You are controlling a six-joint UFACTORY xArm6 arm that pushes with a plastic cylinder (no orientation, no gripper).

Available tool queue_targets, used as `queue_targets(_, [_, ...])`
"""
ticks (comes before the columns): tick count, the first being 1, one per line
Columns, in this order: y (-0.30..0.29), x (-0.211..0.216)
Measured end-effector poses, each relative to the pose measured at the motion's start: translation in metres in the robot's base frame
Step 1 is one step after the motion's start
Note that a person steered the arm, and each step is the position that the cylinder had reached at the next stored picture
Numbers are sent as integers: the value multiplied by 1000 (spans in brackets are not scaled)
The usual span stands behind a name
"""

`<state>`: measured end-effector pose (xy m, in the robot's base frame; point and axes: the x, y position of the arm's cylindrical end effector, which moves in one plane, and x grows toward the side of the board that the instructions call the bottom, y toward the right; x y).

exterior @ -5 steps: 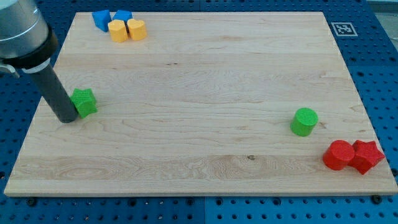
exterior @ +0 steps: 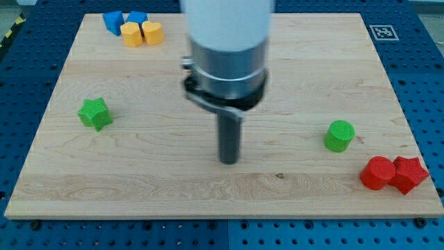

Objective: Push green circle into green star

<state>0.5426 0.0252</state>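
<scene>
The green circle (exterior: 339, 135) stands on the wooden board toward the view's right. The green star (exterior: 94, 113) lies far off at the view's left. My tip (exterior: 228, 161) rests on the board near the middle, between the two green blocks, a little closer to the circle and slightly lower in the view than both. It touches neither block.
Two blue blocks (exterior: 114, 21) (exterior: 137, 17) and two orange blocks (exterior: 131, 33) (exterior: 152, 32) cluster at the view's top left. A red circle (exterior: 378, 173) and a red star (exterior: 408, 173) sit together at the bottom right corner. The board (exterior: 222, 201) ends close to them.
My tip has left the green star's left side and swept right to the middle of the board. The star has turned slightly; no other block has moved.
</scene>
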Motion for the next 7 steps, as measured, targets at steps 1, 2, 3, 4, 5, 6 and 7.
queue_targets(1, [58,0])
queue_targets(2, [111,0])
queue_targets(3, [140,0])
queue_targets(4, [145,0])
queue_targets(5, [165,0])
queue_targets(6, [179,-20])
queue_targets(7, [166,-35])
